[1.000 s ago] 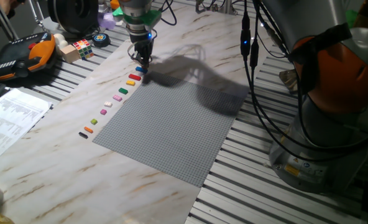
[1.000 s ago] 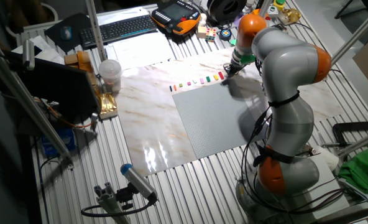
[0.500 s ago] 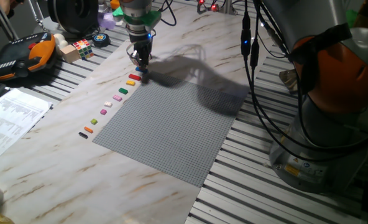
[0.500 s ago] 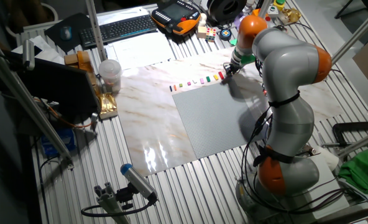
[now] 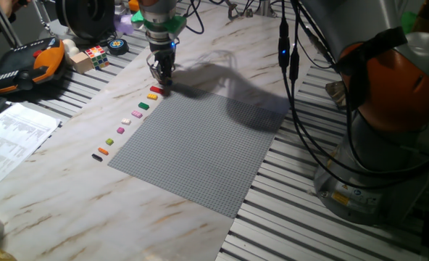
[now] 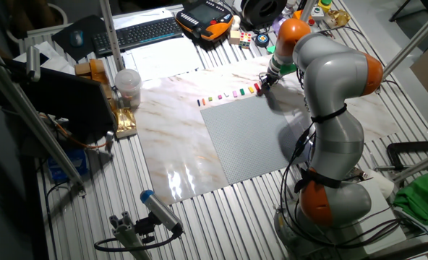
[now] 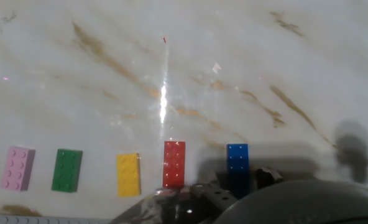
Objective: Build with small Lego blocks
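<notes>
The small Lego blocks lie in a row on the marble table along the left edge of the grey baseplate (image 5: 200,145). In one fixed view I see red (image 5: 155,89), yellow (image 5: 152,96), green (image 5: 143,106), pink (image 5: 137,114), white (image 5: 126,122), magenta (image 5: 120,130), orange (image 5: 103,151) and black (image 5: 96,156). The hand view shows pink (image 7: 18,168), green (image 7: 67,170), yellow (image 7: 128,175), red (image 7: 174,163) and blue (image 7: 237,158) flat on the table. My gripper (image 5: 161,78) hangs low over the blue end of the row, its fingers apart, holding nothing. It also shows in the other fixed view (image 6: 262,82).
A multicoloured puzzle cube (image 5: 96,55), an orange and black pendant (image 5: 26,65) and papers (image 5: 11,134) lie to the left. A keyboard (image 6: 138,32) and a cup (image 6: 127,87) stand beyond the marble. Cables (image 5: 294,87) hang by the arm's base (image 5: 388,109).
My gripper has moved slightly lower and now covers the blue block in one fixed view. The blocks have not moved.
</notes>
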Controlling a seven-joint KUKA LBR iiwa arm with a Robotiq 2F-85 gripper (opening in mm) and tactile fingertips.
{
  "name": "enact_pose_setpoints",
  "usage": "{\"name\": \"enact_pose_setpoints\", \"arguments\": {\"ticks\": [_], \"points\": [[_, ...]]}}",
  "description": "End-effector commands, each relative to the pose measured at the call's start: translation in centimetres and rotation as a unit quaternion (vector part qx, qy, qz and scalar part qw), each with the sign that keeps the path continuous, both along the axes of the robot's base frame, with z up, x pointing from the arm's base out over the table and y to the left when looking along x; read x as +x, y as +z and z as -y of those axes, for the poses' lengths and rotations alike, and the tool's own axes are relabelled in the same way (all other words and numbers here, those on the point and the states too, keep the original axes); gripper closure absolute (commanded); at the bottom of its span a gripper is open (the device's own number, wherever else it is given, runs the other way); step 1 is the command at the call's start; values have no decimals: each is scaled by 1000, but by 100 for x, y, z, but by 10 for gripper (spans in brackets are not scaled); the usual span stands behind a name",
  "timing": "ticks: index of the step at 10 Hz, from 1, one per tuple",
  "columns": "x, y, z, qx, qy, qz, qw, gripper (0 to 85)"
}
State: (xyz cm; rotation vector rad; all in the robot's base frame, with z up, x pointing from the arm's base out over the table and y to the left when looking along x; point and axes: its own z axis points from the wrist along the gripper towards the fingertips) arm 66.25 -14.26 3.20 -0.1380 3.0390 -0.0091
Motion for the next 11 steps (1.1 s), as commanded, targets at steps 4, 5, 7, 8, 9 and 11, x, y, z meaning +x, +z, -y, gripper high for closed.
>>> {"name": "enact_pose_setpoints", "arguments": {"ticks": [4, 5, 7, 8, 9, 11], "points": [[12, -34, 26, 3, 6, 0, 1000, 463], [14, -42, 26, 3, 6, 0, 1000, 470], [18, -50, 24, 4, 8, 0, 1000, 480], [19, -54, 25, 5, 8, 0, 1000, 480], [19, -54, 25, 5, 8, 0, 1000, 487], [20, -63, 26, 4, 8, 0, 1000, 497]]}}
